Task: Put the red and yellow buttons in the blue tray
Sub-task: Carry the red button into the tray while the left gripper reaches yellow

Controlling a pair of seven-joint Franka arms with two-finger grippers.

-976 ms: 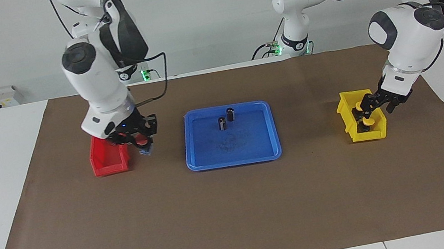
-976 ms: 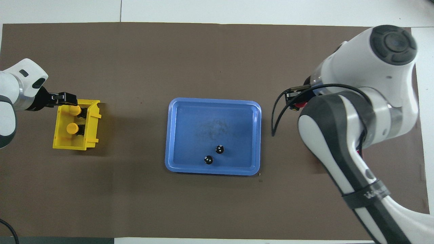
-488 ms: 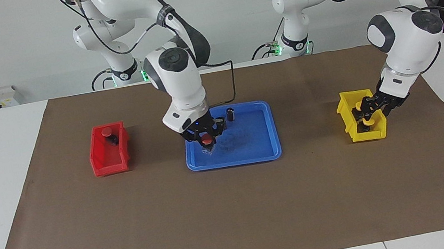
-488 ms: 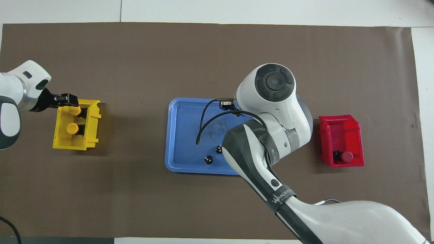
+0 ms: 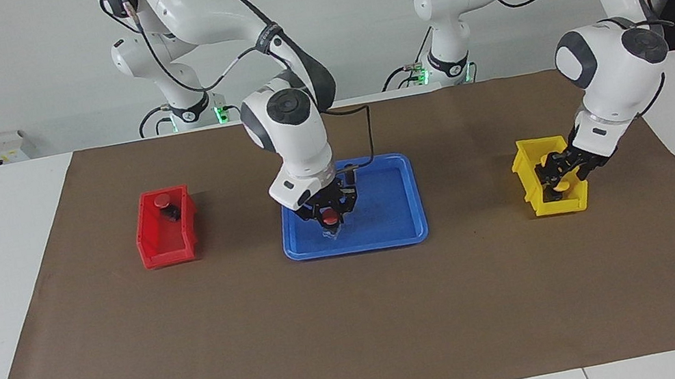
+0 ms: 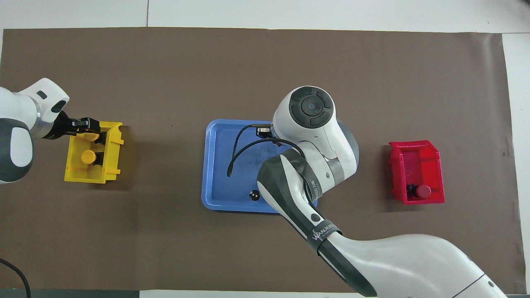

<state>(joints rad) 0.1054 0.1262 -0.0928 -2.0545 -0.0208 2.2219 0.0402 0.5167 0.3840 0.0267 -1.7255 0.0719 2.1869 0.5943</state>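
Right gripper (image 5: 330,220) first: my fingers pinch a red-capped button (image 5: 330,219) by its black base, hanging low over the blue tray (image 5: 398,220), above the part of its floor toward the right arm's end of the table. Whether the button touches the floor I cannot tell. In the overhead view my own wrist and forearm cover both it and the fingers.

Left gripper (image 5: 558,173) is above the yellow bin (image 5: 531,166), and my fingers there are part open over a yellow-capped button (image 6: 92,135). That one sits at the end of the bin farther from the robots. On the overhead clock face, the second yellow-capped button (image 6: 87,156) lies at about 6 o'clock from it, in the same bin and free of my fingers.

Another red-capped button (image 6: 423,191) lies on its side in the red bin (image 6: 430,151), at the bin's end nearer to the robots, well apart from both grippers.

Inside the tray, a small dark cylinder (image 6: 254,195) stands near the rim closest to the robots. With the tray's centre as the overhead clock's hub, the red bin is at 3 o'clock and the yellow bin at 9 o'clock, all on the brown mat (image 5: 364,337).
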